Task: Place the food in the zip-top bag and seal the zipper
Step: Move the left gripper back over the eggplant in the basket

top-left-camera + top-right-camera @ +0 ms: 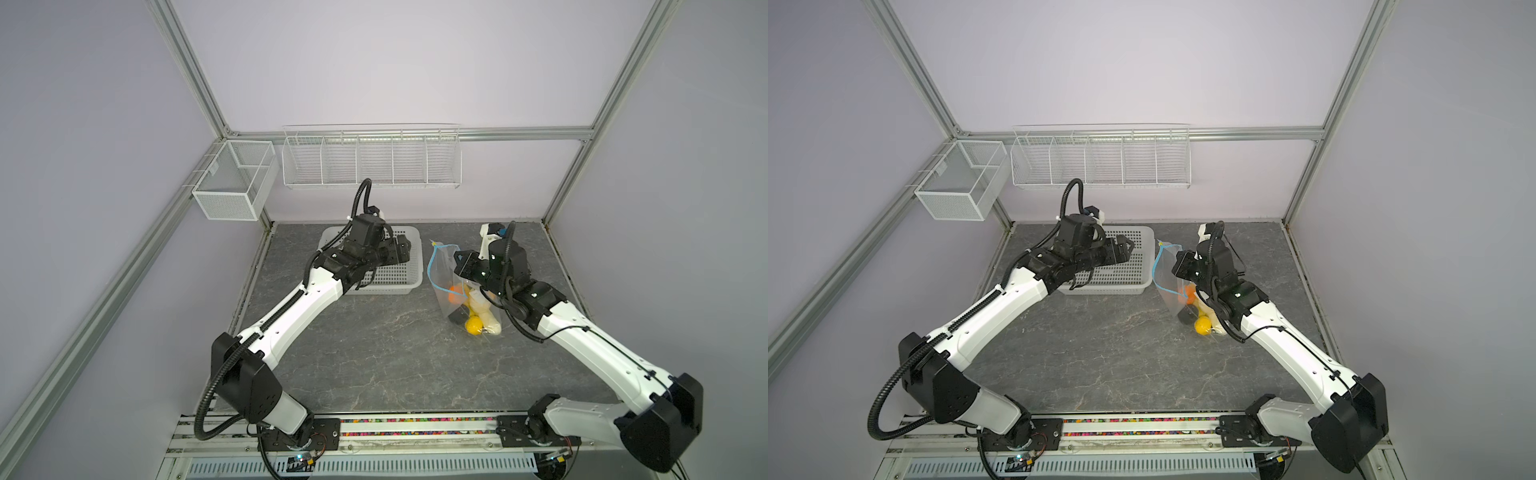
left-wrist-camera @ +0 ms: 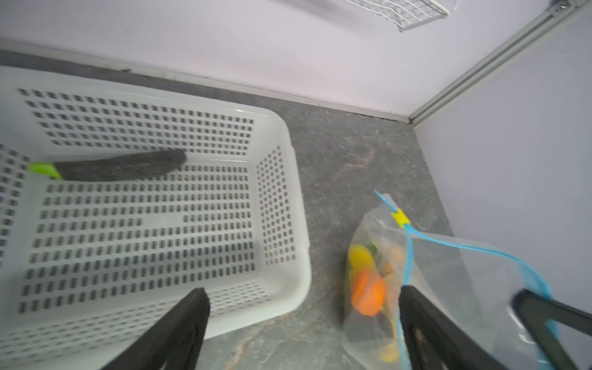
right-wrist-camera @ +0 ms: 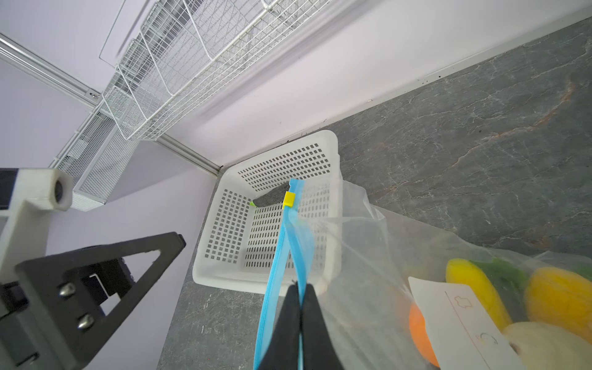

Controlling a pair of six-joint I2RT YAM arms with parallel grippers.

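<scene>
In both top views most of the food (image 1: 472, 325) sits in the zip-top bag (image 1: 440, 286) below the right gripper (image 1: 457, 259).

Left wrist view: the left gripper (image 2: 304, 320) is spread and empty. One dark green piece (image 2: 121, 166) lies ahead of it in the basket (image 2: 288, 208).

Right wrist view: the right gripper pinches the zipper (image 3: 277, 272), which seems unsealed.

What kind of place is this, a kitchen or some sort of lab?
Probably a lab, a robot test cell: two robot arms mounted on a rail, a frame of aluminium bars, and a wire rack on the back wall.
</scene>
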